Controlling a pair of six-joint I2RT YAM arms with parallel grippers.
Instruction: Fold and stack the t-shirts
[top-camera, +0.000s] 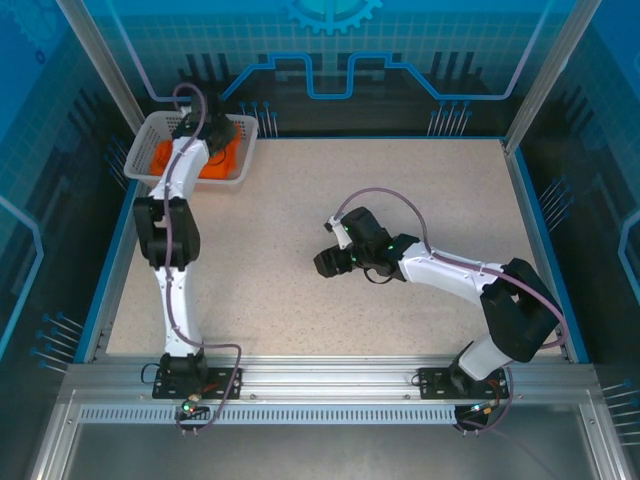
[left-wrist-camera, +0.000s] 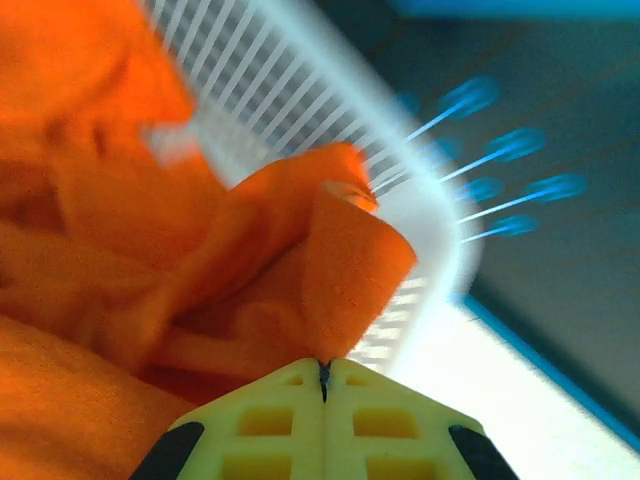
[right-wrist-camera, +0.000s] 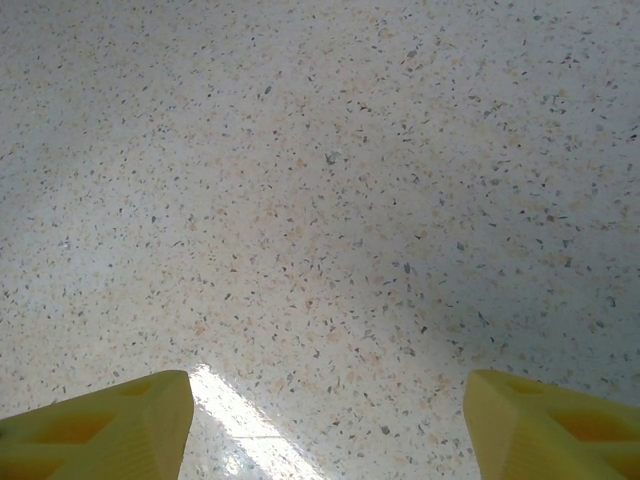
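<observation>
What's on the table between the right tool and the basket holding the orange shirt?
Nothing: the top view shows bare speckled tabletop from the right tool to the basket with the orange shirt.

No readable text or markings.

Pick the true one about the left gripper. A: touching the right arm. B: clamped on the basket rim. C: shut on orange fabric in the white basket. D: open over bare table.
C: the left gripper is shut on a fold of the orange t-shirt inside the white mesh basket.
</observation>
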